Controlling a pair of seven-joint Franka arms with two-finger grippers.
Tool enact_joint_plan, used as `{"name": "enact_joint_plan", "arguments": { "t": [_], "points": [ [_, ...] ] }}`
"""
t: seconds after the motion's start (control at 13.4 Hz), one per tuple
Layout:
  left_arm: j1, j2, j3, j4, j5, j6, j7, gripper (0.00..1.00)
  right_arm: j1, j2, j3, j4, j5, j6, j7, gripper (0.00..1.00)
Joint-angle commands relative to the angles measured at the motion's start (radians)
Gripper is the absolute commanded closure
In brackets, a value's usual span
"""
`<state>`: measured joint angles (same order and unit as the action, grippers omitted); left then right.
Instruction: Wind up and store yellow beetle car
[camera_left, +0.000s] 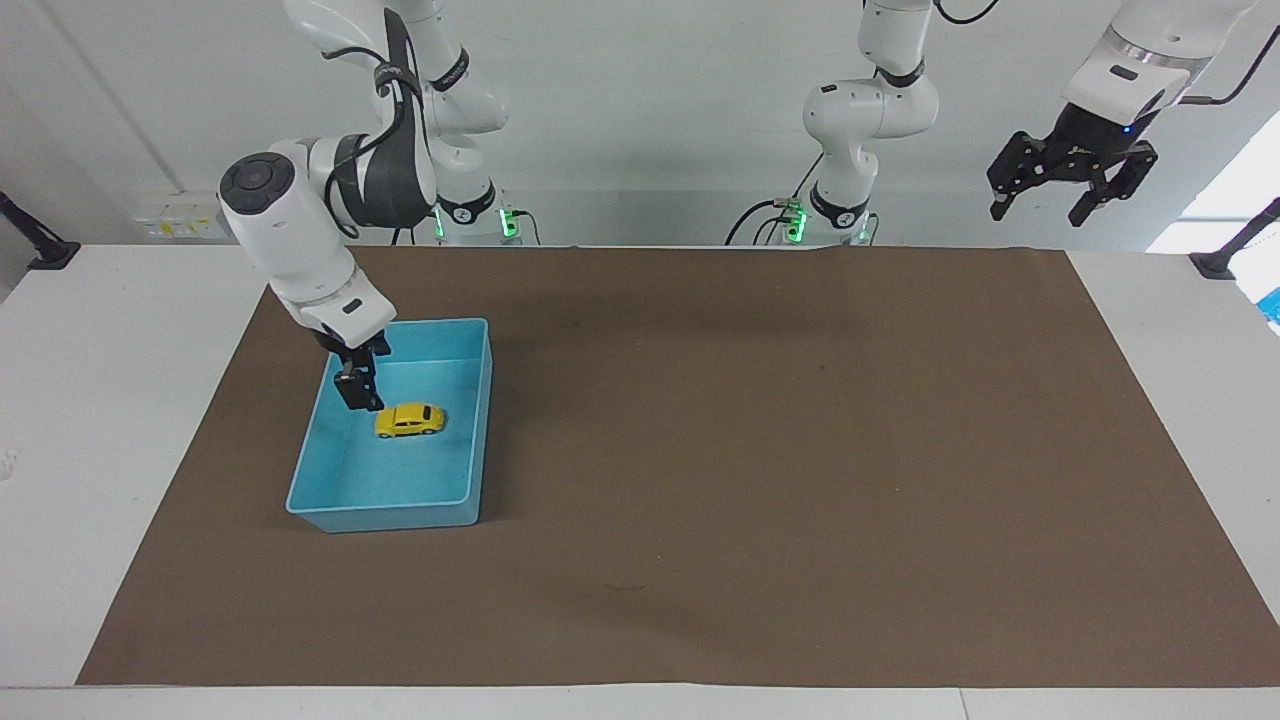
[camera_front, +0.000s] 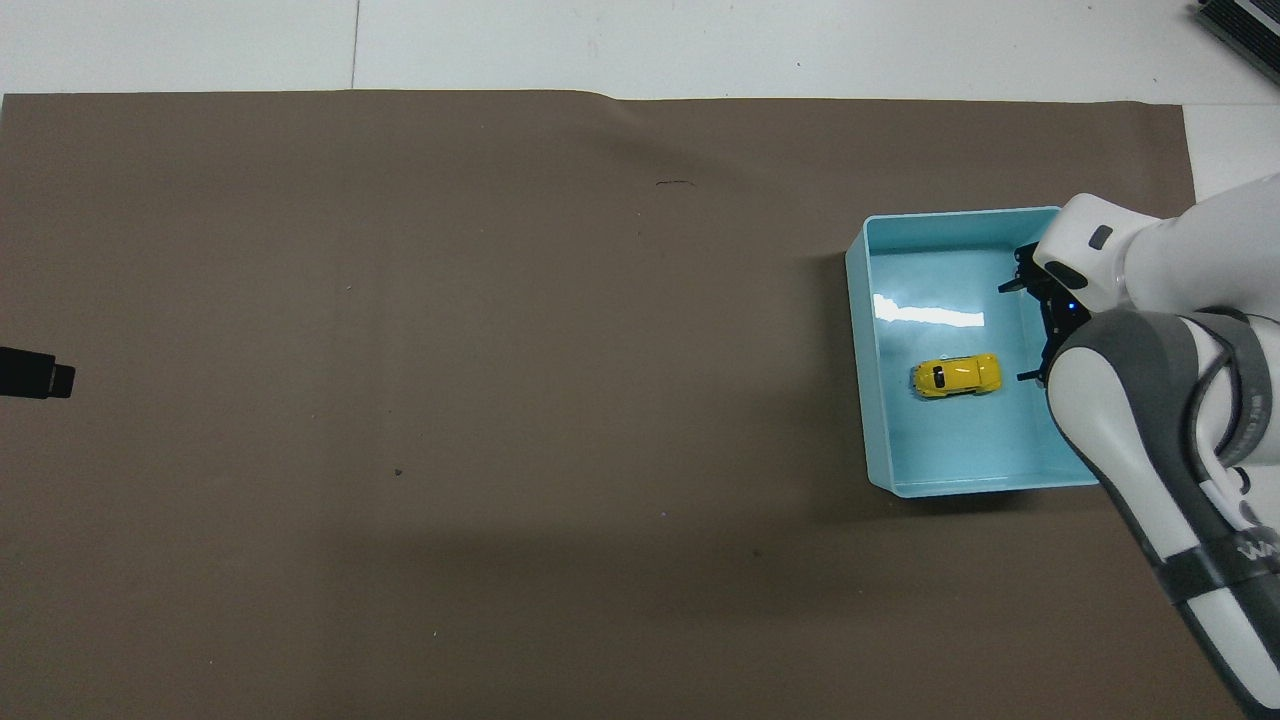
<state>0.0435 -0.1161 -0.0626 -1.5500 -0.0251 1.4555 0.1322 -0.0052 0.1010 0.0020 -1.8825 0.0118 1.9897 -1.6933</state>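
The yellow beetle car (camera_left: 410, 420) (camera_front: 956, 375) stands on its wheels on the floor of the blue bin (camera_left: 385, 515) (camera_front: 858, 350), free of any grip. My right gripper (camera_left: 358, 395) (camera_front: 1030, 330) hangs open over the bin, just above the wall at the right arm's end, beside the car and apart from it, with nothing between its fingers. High in the air over the left arm's end of the table, my left gripper (camera_left: 1040, 212) waits open and holds nothing. Only its dark tip (camera_front: 35, 372) shows in the overhead view.
A brown mat (camera_left: 780, 450) (camera_front: 450, 350) covers most of the white table (camera_left: 100, 400), and the bin sits on it toward the right arm's end. The right arm's elbow (camera_front: 1150, 400) overhangs the bin's corner nearest the robots.
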Motion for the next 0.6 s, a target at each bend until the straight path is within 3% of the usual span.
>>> {"name": "enact_joint_plan", "arguments": {
  "t": [0.0, 0.52],
  "points": [
    [0.009, 0.0, -0.003, 0.007, 0.001, -0.015, -0.006, 0.0, -0.013, -0.021, 0.01, 0.016, 0.011, -0.046, -0.011, 0.0],
    [0.009, -0.002, -0.003, 0.007, 0.001, -0.015, -0.006, 0.0, -0.001, -0.095, 0.035, 0.057, 0.01, -0.109, 0.095, 0.0]
  ]
}}
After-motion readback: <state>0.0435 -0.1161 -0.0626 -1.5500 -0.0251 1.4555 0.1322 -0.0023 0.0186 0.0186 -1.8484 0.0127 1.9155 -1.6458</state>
